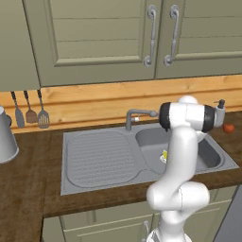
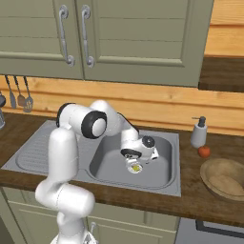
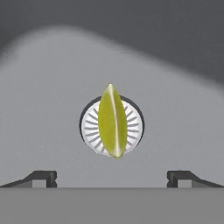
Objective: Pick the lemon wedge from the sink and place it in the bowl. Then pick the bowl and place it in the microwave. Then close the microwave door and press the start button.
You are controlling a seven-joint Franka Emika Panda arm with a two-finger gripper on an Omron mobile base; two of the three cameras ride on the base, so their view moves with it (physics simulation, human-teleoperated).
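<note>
The lemon wedge (image 3: 113, 121) lay on the drain at the bottom of the sink (image 2: 171, 183) basin, its long axis running between the finger tips, so the spread, empty tool (image 3: 112, 178) hung directly above it, seemingly lined up to close across its narrow sides. The arm reached over the counter (image 2: 190, 202) edge and bent down into the basin, wrist pointing at the drain, while the bowl (image 2: 224, 178) waited on the counter to the right.

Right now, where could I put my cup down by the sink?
The ribbed drainboard left of the faucet is bare, and so is the dark counter beside it. Right of the sink it's crowded: soap bottle, tomato, bowl.
</note>
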